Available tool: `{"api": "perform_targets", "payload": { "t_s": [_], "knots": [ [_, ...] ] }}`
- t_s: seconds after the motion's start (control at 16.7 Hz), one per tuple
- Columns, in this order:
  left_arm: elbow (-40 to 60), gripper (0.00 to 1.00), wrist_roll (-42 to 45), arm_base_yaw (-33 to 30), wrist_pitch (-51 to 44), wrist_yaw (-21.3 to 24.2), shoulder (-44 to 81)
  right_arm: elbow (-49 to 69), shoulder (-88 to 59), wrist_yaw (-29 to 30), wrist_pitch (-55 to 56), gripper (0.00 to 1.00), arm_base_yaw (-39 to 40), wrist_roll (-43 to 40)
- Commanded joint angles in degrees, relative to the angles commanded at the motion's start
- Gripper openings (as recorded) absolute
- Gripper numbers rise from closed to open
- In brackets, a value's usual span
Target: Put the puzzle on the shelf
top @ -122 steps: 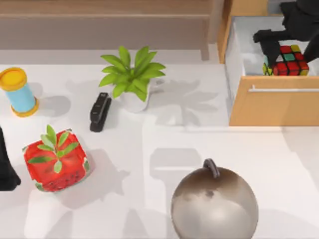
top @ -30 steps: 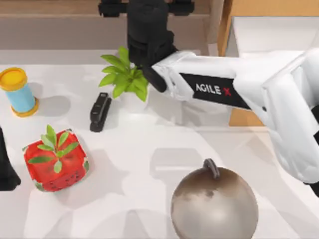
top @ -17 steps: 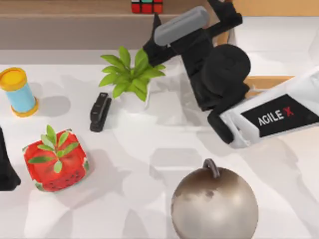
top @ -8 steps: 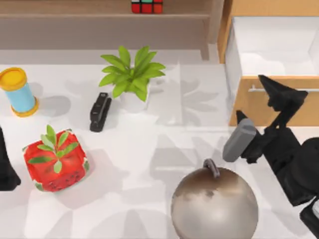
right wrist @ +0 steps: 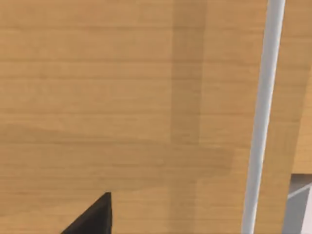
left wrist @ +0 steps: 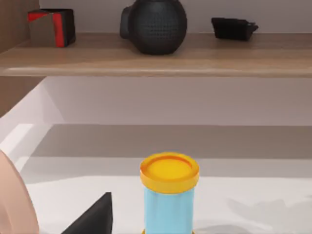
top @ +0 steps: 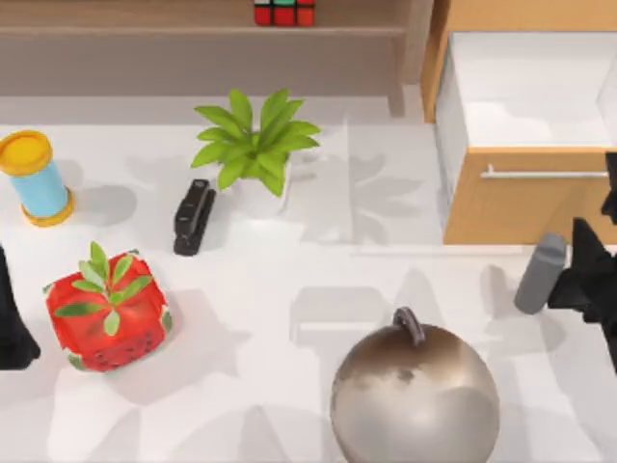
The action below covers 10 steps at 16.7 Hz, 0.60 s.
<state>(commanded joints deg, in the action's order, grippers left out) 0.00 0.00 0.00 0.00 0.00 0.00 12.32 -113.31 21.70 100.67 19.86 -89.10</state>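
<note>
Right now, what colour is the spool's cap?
Yellow-orange, over a light blue body; the spool shows best in the left wrist view.

Plant (top: pixel 253 145): stood mid-table.
Stapler (top: pixel 193 216): lay just left of it.
Strawberry box (top: pixel 107 311): sat front-left.
Metal ball (top: pixel 415 396): sat front-centre.

The right gripper (top: pixel 590 253) hangs at the table's right edge, just below the drawer (top: pixel 525 198) front. The left arm (top: pixel 12 318) sits parked at the left edge.

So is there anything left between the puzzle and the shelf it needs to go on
No, nothing visible stands between them: the puzzle already sits on the shelf, at the far edge of the top view. The right gripper is at the table's right side, by the drawer cabinet; the left arm stays parked at the left edge.
</note>
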Motion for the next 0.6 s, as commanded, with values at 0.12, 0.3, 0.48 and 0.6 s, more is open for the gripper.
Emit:
{"api": "perform_targets", "payload": {
  "t_s": [0.12, 0.3, 0.48, 0.6],
  "knots": [
    [0.0, 1.0, 0.0, 0.0, 0.0, 0.0, 0.0, 0.0, 0.0, 0.0, 0.0, 1.0, 0.0, 0.0],
    [0.0, 1.0, 0.0, 0.0, 0.0, 0.0, 0.0, 0.9, -0.58, -0.21, -0.47, 1.0, -0.12, 0.06],
    [0.0, 1.0, 0.0, 0.0, 0.0, 0.0, 0.0, 3.36, -0.75, -1.25, -2.57, 1.0, -1.27, -0.03],
    [0.0, 1.0, 0.0, 0.0, 0.0, 0.0, 0.0, 4.89, -0.89, -1.95, -3.96, 1.0, -1.97, -0.03]
  ]
}}
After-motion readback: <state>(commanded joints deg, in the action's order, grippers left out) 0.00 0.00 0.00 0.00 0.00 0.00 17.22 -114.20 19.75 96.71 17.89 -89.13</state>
